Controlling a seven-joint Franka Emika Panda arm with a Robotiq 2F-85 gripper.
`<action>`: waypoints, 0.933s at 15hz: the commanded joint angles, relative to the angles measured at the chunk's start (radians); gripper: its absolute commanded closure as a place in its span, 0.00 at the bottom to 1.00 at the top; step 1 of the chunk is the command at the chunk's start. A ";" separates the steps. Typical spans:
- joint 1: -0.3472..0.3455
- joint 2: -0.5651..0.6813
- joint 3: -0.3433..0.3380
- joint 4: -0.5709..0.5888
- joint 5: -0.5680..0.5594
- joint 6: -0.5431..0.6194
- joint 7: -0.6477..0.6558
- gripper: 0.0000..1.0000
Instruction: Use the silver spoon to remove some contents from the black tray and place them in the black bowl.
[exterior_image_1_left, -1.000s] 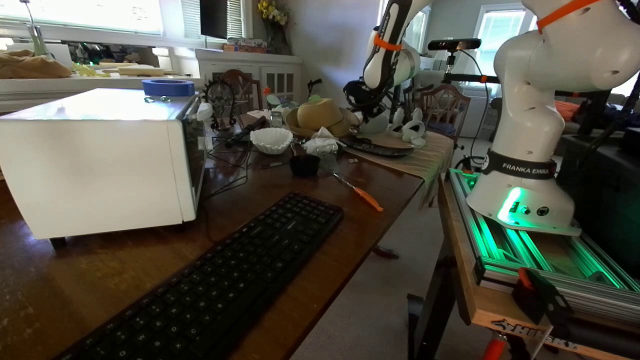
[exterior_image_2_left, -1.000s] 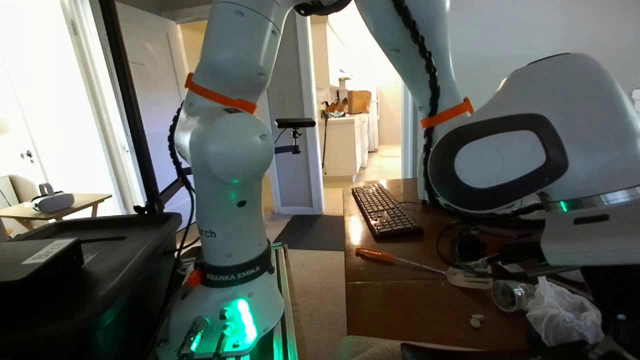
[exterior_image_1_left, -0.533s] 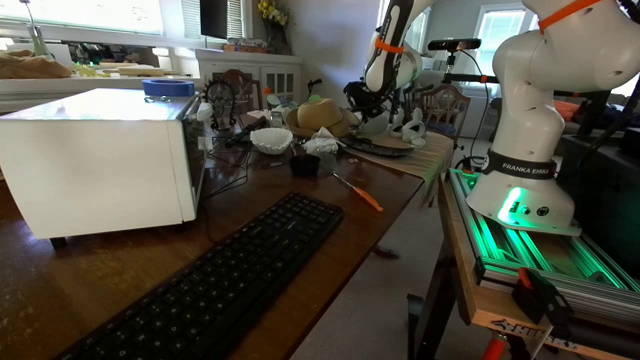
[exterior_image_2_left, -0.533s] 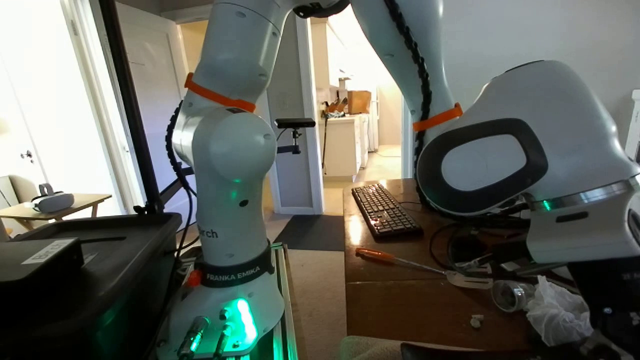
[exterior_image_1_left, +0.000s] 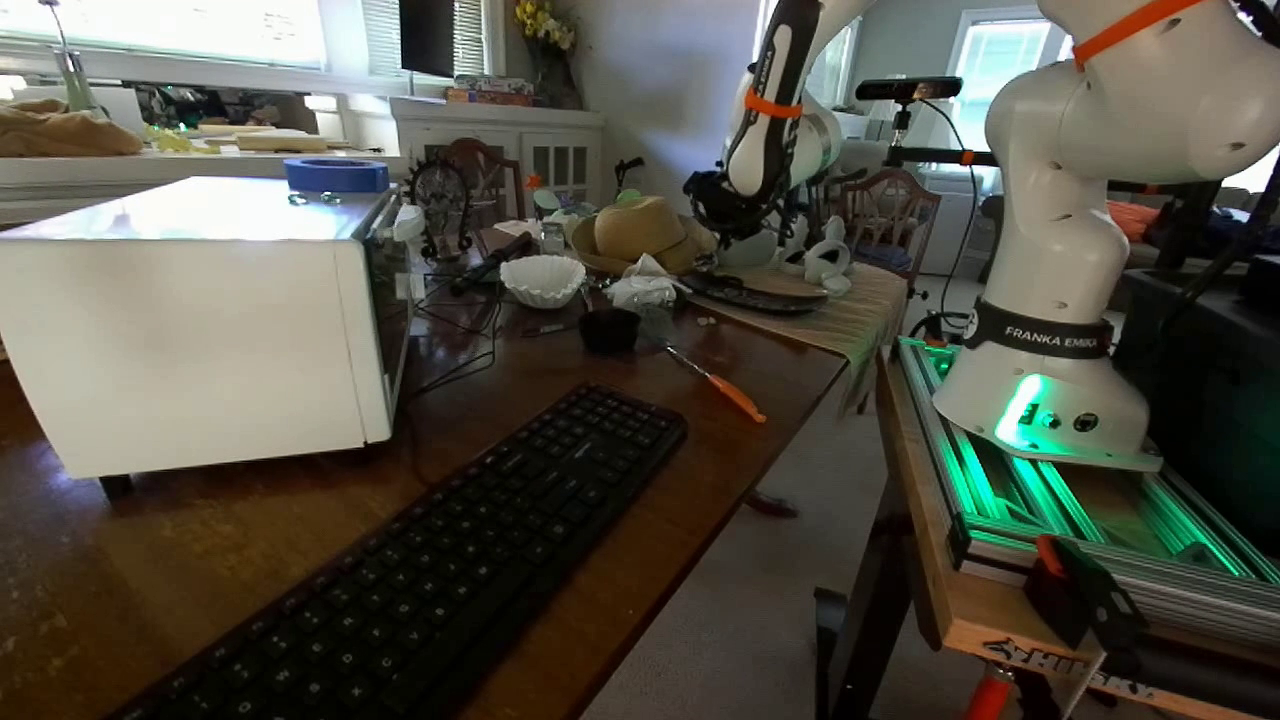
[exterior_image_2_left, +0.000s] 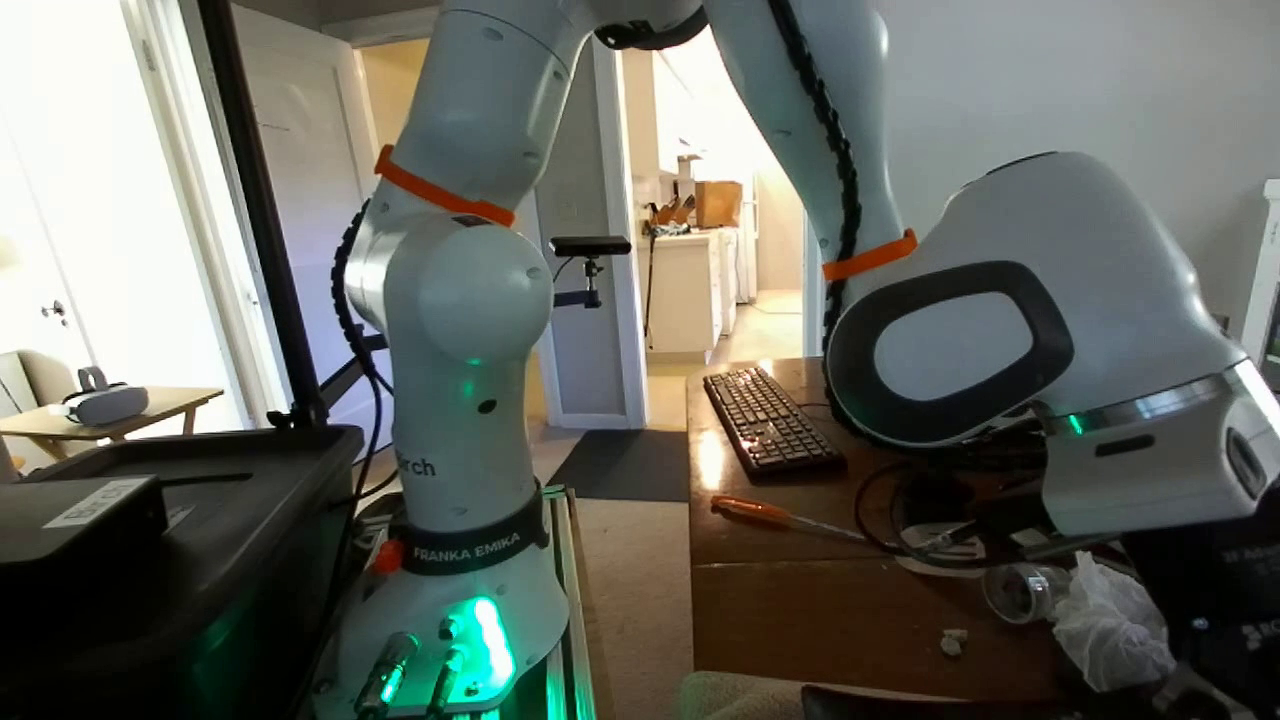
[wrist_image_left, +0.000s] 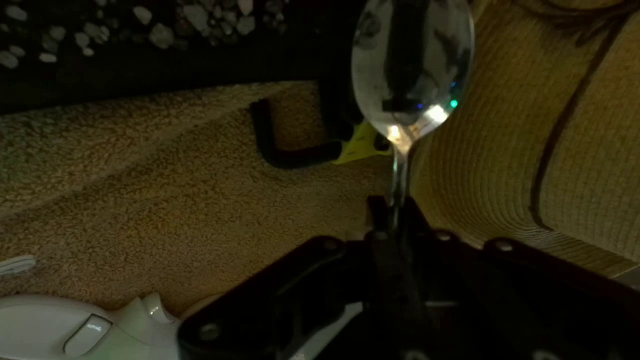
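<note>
My gripper (wrist_image_left: 392, 207) is shut on the handle of the silver spoon (wrist_image_left: 412, 65). The spoon's bowl points away from the fingers, and no pebbles show on it. The black tray (wrist_image_left: 150, 82), holding pale pebbles, lies at the top left of the wrist view, beside the spoon. In an exterior view the gripper (exterior_image_1_left: 735, 225) hangs above the black tray (exterior_image_1_left: 752, 295) on the cloth-covered table. An edge of the black tray (exterior_image_2_left: 900, 705) shows in an exterior view. The small black bowl (exterior_image_1_left: 608, 331) stands on the wooden table, apart from the gripper.
A straw hat (wrist_image_left: 575, 125) is right beside the spoon. A black and yellow clamp (wrist_image_left: 295, 156) lies by the tray. A white bowl (exterior_image_1_left: 543, 281), plastic bag (exterior_image_2_left: 1110, 630), clear jar (exterior_image_2_left: 1018, 590) and orange-handled spatula (exterior_image_2_left: 750, 512) lie around. White headset gear (exterior_image_1_left: 828, 262) sits behind the tray.
The arm's wrist and gripper have shifted slightly. The spoon is still held. The tray and black bowl have not moved.
</note>
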 joint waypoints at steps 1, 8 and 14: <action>-0.024 0.072 0.081 0.000 0.161 0.076 -0.081 0.98; -0.065 0.125 0.217 0.005 0.390 0.173 -0.219 0.98; -0.113 0.110 0.273 -0.022 0.423 0.245 -0.276 0.98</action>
